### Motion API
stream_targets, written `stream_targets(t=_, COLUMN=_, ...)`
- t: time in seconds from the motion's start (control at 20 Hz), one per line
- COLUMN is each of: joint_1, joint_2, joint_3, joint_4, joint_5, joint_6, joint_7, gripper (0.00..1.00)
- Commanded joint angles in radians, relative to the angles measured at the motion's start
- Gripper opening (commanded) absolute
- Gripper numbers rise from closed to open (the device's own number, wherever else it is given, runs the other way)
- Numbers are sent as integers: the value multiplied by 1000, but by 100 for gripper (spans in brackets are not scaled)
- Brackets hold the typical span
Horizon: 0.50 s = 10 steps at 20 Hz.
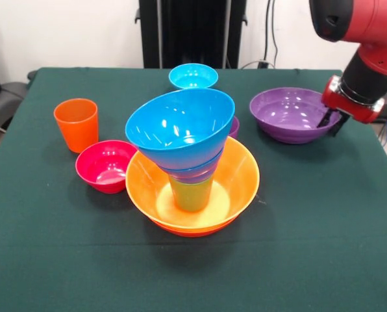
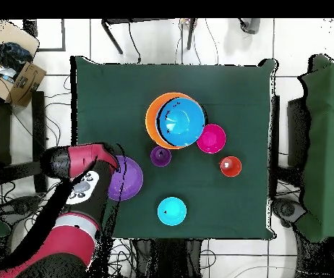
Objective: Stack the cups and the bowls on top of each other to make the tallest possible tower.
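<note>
The tower stands mid-table: a broad yellow-orange bowl (image 1: 242,175) (image 2: 152,119) nested in an orange-red bowl (image 1: 187,231). Inside it a lime green cup (image 1: 190,194) stands upright. A darker blue bowl edge (image 1: 197,173) sits on the cup, and a sky-blue bowl (image 1: 180,127) (image 2: 178,121) lies tilted on top. The large purple bowl (image 1: 287,114) (image 2: 129,179) sits alone on the table. My gripper (image 1: 331,121) (image 2: 114,168) is at that bowl's rim. The purple cup (image 1: 234,126) (image 2: 161,156) stands behind the tower, mostly hidden in the front view.
An orange cup (image 1: 76,123) (image 2: 230,166) and a magenta bowl (image 1: 106,166) (image 2: 211,137) stand beside the tower. A cyan bowl (image 1: 193,76) (image 2: 171,211) sits near the robot's side. The green table (image 1: 310,247) has edges all round.
</note>
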Motion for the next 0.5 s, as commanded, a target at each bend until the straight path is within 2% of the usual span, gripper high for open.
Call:
stream_targets(t=0.05, joint_1=-51, joint_2=-106, joint_3=86, joint_4=-54, joint_5=-60, joint_6=210, joint_7=-71, gripper=0)
stream_targets(t=0.5, joint_1=-88, joint_2=-178, joint_3=116, joint_4=-86, joint_5=-65, joint_6=391, joint_7=-100, gripper=0)
